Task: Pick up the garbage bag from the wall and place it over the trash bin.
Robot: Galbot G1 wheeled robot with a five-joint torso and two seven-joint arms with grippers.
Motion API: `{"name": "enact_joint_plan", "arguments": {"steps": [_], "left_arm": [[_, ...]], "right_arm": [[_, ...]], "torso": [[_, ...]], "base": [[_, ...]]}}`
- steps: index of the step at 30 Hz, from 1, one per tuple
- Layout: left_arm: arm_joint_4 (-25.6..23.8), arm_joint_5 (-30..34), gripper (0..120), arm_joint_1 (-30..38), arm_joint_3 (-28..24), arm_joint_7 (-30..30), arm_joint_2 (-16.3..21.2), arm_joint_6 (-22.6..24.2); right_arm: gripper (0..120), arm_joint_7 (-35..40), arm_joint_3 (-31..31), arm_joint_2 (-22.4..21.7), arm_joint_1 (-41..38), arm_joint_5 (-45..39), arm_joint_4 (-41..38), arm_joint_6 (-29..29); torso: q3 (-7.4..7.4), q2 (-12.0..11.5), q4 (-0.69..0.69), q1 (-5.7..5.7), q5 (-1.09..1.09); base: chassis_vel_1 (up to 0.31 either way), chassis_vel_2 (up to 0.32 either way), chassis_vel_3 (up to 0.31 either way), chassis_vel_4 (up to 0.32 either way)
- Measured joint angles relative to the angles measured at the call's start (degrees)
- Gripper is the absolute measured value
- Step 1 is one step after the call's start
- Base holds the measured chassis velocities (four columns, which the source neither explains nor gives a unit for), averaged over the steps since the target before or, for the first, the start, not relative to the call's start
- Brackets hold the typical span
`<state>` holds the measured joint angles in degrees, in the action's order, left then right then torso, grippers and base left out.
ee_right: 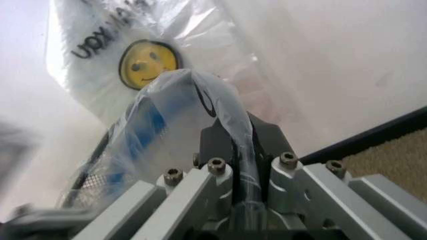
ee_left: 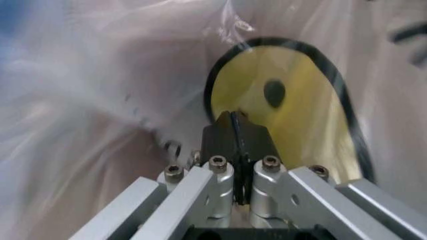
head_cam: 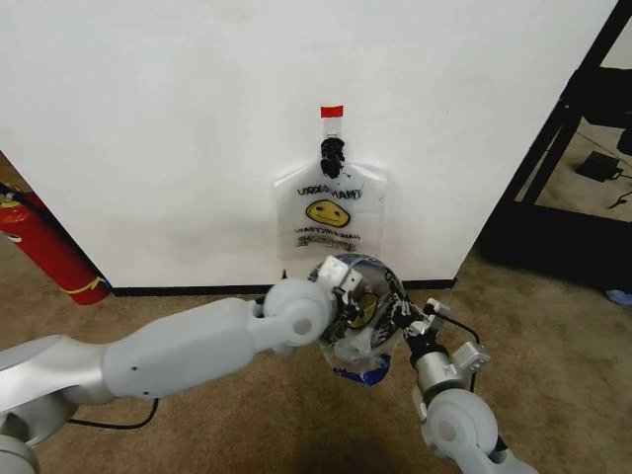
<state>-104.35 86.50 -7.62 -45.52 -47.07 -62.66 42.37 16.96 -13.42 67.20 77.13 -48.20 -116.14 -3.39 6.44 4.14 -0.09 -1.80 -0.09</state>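
Garbage bag (head_cam: 357, 346), thin, limp, slippery film, sits draped over the trash bin (head_cam: 380, 286), at 6 o'clock below the wall (head_cam: 178, 118) hook. Right end effector pinches its rim; taped edges likely grip best.

Place: office-like indoor test room
Floor: brown carpet (head_cam: 553, 336)
Far: white wall (head_cam: 178, 118), black baseboard (head_cam: 188, 290)
Left: red fire extinguisher (head_cam: 44, 247)
Right: black rack (head_cam: 573, 128)
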Motion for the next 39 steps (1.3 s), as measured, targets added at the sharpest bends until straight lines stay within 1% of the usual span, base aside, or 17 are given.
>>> {"name": "enact_joint_plan", "arguments": {"steps": [1,3,7,8,12,15,17,22,28,39], "left_arm": [[0.3,0.0,0,0.1,-0.1,0.0,-0.2,0.0],[4.1,-1.1,0,0.5,-1.2,0.9,-2.2,0.0],[7.9,-2.3,0,0.1,-2.0,1.8,-4.3,-0.1],[7.9,-2.3,0,0.1,-2.0,1.8,-4.3,-0.1],[10.1,-3.0,0,-0.6,-2.4,2.0,-6.6,-0.1],[11.6,-3.6,0,-0.6,-2.9,2.4,-7.7,-0.1],[12.0,-3.7,0,-0.6,-2.9,2.5,-7.8,-0.1],[15.4,-5.2,0,-0.7,-3.6,3.6,-9.2,-0.2],[17.8,-6.5,0,-1.7,-3.5,4.2,-10.6,-0.2],[19.7,-6.9,0,-3.7,-2.1,4.1,-13.4,-0.2]], "right_arm": [[2,-0.1,0.0,0.0,0.0,0.2,0.0,0.0],[2,-0.6,0.2,0.0,0.3,0.9,-0.2,-0.3],[2,-0.7,0.1,-0.1,0.5,0.8,-0.6,-0.5],[2,-0.7,0.1,-0.1,0.5,0.8,-0.6,-0.5],[2,-0.9,0.3,0.0,0.5,1.0,-0.5,-0.7],[2,-1.1,0.7,0.1,0.6,1.2,-0.5,-0.7],[2,-1.1,0.7,0.2,0.6,1.2,-0.5,-0.8],[2,-1.1,1.1,0.2,0.6,1.2,-1.3,-0.8],[2,-1.1,1.2,0.3,0.7,1.1,-1.5,-0.8],[2,-0.5,1.1,1.2,0.9,-0.9,-1.1,-0.8]], "torso": [[0.0,0.0,0.0,0.0,0.0],[0.0,0.0,-0.01,0.0,0.0],[0.0,0.0,0.01,0.0,0.0],[0.0,0.0,0.01,0.0,0.0],[0.0,0.0,0.0,0.01,0.0],[0.0,0.0,0.01,0.01,0.01],[0.0,0.0,0.01,0.0,0.0],[-0.01,0.0,0.01,0.01,0.0],[0.0,0.0,0.01,0.0,-0.01],[0.0,0.0,0.0,0.01,-0.01]], "base": [[0.0,0.0,0.0,0.0],[0.0,0.0,0.0,0.0],[0.0,0.0,0.0,0.0],[0.0,0.0,0.0,0.0],[0.0,0.0,0.0,0.0],[0.0,0.0,0.0,0.0],[0.0,0.0,0.0,0.0],[0.0,0.0,0.0,0.0],[0.0,0.0,0.0,0.0],[0.0,0.0,0.0,0.0]]}}
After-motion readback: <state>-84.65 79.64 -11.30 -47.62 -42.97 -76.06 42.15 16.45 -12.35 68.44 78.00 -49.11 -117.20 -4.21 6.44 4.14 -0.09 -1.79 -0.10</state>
